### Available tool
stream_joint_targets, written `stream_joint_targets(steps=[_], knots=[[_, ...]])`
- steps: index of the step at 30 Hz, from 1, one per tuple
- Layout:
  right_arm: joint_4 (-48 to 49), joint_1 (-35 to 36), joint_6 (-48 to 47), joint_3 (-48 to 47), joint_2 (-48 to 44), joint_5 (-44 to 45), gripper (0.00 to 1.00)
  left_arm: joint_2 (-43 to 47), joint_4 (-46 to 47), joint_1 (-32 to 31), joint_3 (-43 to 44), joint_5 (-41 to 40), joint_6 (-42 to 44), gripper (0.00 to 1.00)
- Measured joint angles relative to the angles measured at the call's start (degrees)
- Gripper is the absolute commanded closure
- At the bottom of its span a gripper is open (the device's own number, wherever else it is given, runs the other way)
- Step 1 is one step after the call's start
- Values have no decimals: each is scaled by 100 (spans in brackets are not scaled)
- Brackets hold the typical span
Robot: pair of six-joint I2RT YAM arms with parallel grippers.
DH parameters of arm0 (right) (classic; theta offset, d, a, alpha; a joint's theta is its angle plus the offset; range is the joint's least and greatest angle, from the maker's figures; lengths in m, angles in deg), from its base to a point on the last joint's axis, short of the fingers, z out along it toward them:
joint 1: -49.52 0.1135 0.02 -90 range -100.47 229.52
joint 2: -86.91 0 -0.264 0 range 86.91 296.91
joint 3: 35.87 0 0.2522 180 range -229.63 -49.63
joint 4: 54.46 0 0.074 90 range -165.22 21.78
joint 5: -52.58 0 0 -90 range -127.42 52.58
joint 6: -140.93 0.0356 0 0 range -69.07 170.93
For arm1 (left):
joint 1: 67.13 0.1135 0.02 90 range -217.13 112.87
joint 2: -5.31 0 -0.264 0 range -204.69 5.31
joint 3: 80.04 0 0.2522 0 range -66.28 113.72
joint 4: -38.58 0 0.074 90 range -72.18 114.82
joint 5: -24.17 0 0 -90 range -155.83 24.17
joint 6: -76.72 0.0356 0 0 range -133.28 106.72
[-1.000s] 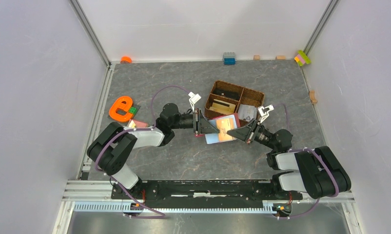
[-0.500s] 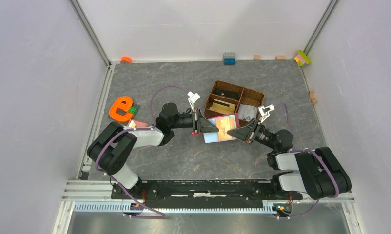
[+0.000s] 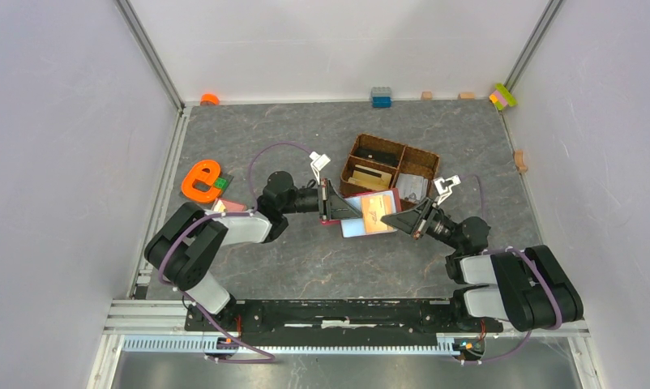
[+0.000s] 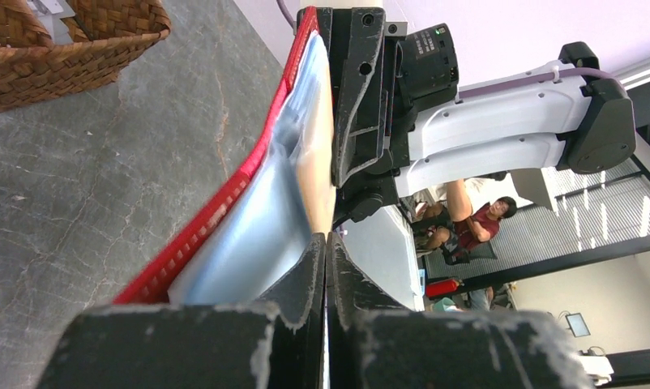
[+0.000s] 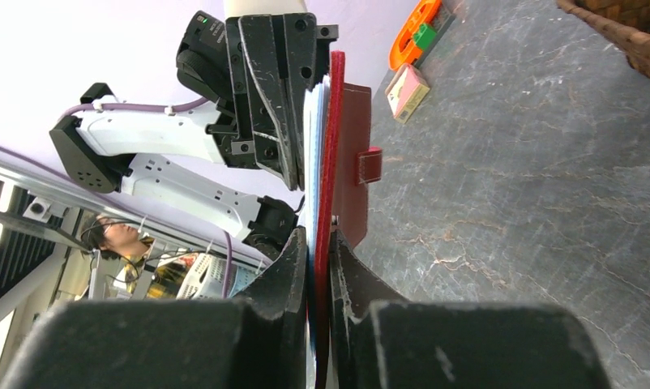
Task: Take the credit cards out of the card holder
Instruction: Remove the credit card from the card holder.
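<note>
Grey marbled counter (image 3: 305, 267) fills the white-walled cell, and both arms meet over its middle. At the tips, the left fingers (image 3: 344, 211) are pressed together on what looks like the near edge of the credit cards (image 3: 370, 215). The right fingers (image 3: 408, 219) pinch the opposite edge of the card holder (image 3: 392, 196) with only a sliver of gap. The holder hangs open between them, off the counter, just on the near side of the wicker basket (image 3: 362, 140).

The step in hand looks like drawing a card out. It should go best with the right fingers fixed and the left pulling straight back in the card's own plane, toward the counter's left edge, without twisting. One risk is that a light blue strip seems to run between the right fingers (image 5: 293, 267) beside the red cover (image 5: 352, 154). If so, that card may be clamped too and would resist.

The top view shows the card faces, orange-tan beside light blue. The left wrist view shows them at a slant, with the red cover (image 4: 224, 203) passing outside the left fingers (image 4: 305, 275). The right wrist view alone shows the clasp tab (image 5: 370, 164).
</note>
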Motion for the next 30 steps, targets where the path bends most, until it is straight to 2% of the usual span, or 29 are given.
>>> stream_joint_targets(steps=[9,13,14,16,20,25,27,29,30], knots=[[-2,-131,146,83,98,4,95,0,101,96,-37,0,-79,98],[-2,-131,192,83,151,4,94,0,186,96,-39,0,-122,69],[-2,-131,208,83,153,4,94,0,190,96,-39,-2,-136,64],[-2,-131,214,83,153,4,94,-7,192,96,-39,-4,-164,60],[-2,-125,256,83,168,4,94,-42,186,81,-39,-9,-177,57],[-2,-52,282,83,195,2,93,-92,179,-17,-39,-9,-177,56],[-2,-15,295,83,225,2,93,-98,179,-48,-39,-9,-177,59],[-2,7,297,83,260,4,92,-111,181,-59,-39,-9,-186,73],[-2,15,297,83,269,2,90,-131,190,-59,-39,-9,-203,83]])
